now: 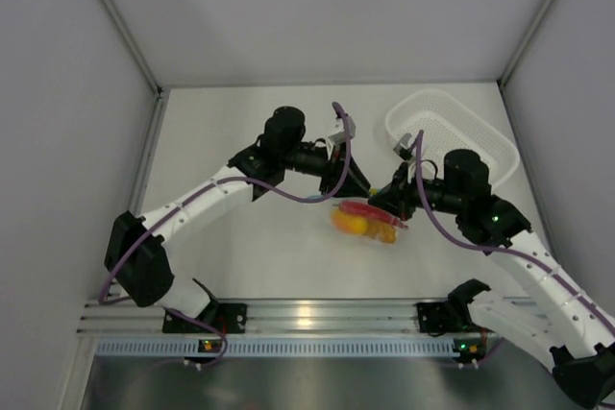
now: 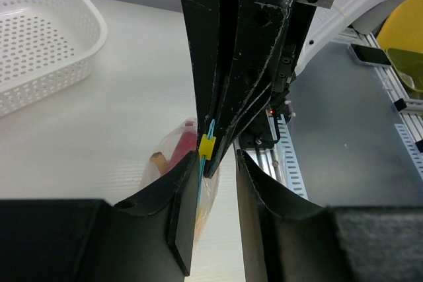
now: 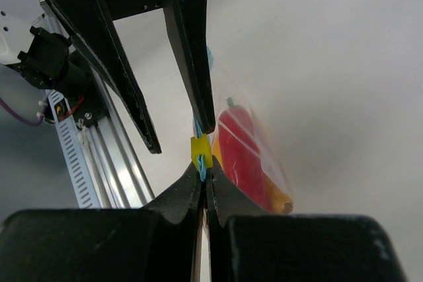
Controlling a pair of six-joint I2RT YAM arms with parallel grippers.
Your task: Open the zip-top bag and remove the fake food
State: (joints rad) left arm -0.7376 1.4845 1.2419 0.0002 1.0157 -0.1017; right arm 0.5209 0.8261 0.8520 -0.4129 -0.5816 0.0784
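The zip-top bag (image 1: 370,223) hangs between my two grippers just above the table's middle. A red chili (image 3: 241,156) and orange pieces (image 1: 348,223) show through the plastic. My right gripper (image 3: 205,173) is shut on the bag's light blue zip strip (image 3: 202,175), just below a yellow slider (image 3: 200,152). My left gripper (image 2: 215,156) is open. Its left finger (image 2: 178,189) lies against the zip strip (image 2: 199,176), and its other finger stands apart. The slider (image 2: 207,146) sits at the tip of the right gripper's fingers. In the top view the left gripper (image 1: 368,186) and right gripper (image 1: 382,201) meet above the bag.
A white perforated basket (image 1: 432,95) stands at the back right, also seen in the left wrist view (image 2: 59,77). An aluminium rail (image 1: 307,319) runs along the near edge. Grey walls enclose the left, back and right sides.
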